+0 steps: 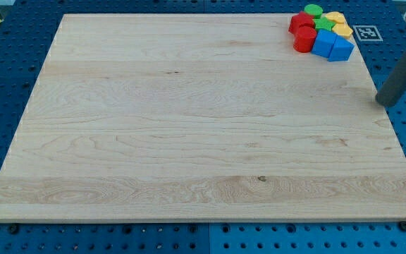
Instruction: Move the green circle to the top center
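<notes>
The green circle (313, 10) sits at the top of a tight cluster of blocks in the board's top right corner. With it are a red block (301, 22), a second red block (304, 39), a green block (324, 24), two yellow blocks (335, 17) (342, 30) and two blue blocks (323, 43) (342, 49). My tip (384, 103) is at the view's right edge, just off the board's right side, below and to the right of the cluster and apart from every block.
The wooden board (189, 120) lies on a blue perforated table (5, 63). A black-and-white marker tag (366, 32) sits just right of the cluster, off the board.
</notes>
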### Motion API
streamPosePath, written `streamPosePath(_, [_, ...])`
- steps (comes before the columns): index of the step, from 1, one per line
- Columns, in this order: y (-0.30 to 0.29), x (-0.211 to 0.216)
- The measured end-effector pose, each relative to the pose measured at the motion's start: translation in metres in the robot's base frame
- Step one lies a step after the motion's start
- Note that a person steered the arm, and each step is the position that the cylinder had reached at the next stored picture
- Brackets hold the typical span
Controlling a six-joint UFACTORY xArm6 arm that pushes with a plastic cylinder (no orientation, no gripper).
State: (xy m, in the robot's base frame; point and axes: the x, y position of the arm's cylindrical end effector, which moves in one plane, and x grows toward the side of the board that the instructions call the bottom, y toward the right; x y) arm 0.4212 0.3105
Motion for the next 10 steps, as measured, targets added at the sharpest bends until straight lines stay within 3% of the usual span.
streamPosePath(4, [0.016, -0.191])
streamPosePath(5, [0.013, -0.198])
streamPosePath(7, [-0.077, -0.22])
streamPosePath(10, [-0.077, -0.229])
